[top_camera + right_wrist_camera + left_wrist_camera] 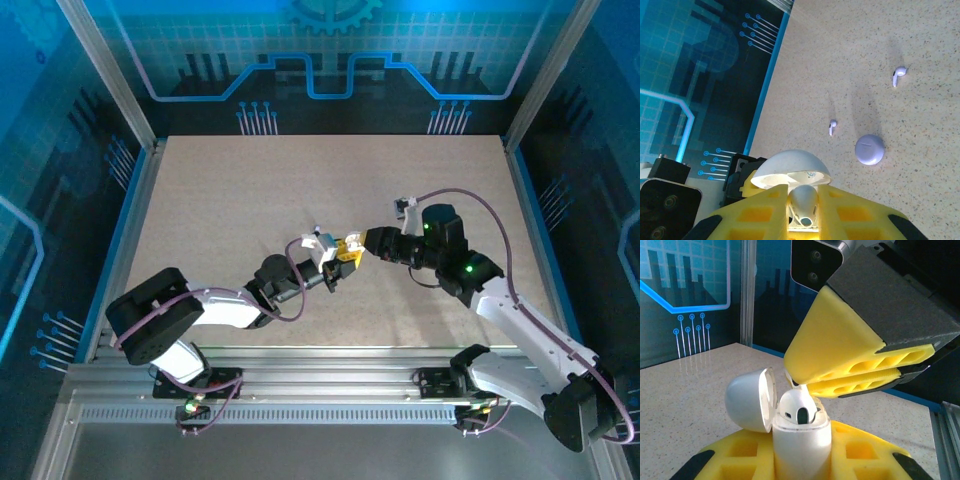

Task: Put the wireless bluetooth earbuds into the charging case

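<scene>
Only the left jaws are shut, on the case (801,445); right part open above a half-hidden earbud (802,200).

earbud (799,410) in open case (801,447), in left tool (800,460) | right tool (840,379) above | round case (870,149), loose earbuds (898,75) (832,126) on table (840,50)

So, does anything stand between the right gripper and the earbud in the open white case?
Nothing visible does. The case, held by the left gripper, has its lid swung back, and the right gripper is right at its open mouth.
</scene>
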Robot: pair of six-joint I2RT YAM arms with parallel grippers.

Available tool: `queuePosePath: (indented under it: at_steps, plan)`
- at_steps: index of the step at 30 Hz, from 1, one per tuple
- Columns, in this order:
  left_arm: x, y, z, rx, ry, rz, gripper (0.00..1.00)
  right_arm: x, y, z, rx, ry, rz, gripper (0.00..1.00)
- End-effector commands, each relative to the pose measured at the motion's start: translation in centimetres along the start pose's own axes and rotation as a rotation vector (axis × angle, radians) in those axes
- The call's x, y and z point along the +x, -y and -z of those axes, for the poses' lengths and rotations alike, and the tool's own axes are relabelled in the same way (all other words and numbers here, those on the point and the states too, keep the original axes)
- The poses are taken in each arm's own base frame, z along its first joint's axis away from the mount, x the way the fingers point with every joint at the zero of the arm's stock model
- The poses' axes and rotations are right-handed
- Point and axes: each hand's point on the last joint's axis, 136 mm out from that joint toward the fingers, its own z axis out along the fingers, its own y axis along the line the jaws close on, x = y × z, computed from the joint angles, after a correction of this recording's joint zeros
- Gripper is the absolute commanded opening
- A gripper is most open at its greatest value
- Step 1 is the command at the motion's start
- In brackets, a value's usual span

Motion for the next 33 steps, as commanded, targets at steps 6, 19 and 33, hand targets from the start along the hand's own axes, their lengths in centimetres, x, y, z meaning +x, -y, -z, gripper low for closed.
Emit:
queuePosePath:
  at_steps: [6, 19, 33]
  plan:
    - [-4.0, 0.5, 0.5, 0.009, 0.137, -0.027, 0.17, 1.8, 0.1, -0.1, -0.014, -0.070, 0.027, 0.21]
    - [-4.4, 0.8, 0.7, 0.025, 0.155, -0.027, 0.17, 1.7, -0.5, 0.0, -0.034, -0.083, 0.086, 0.25]
    - [-5.0, 1.3, 0.8, 0.043, 0.170, -0.024, 0.17, 0.7, -0.8, 0.4, -0.014, -0.065, 0.105, 0.32]
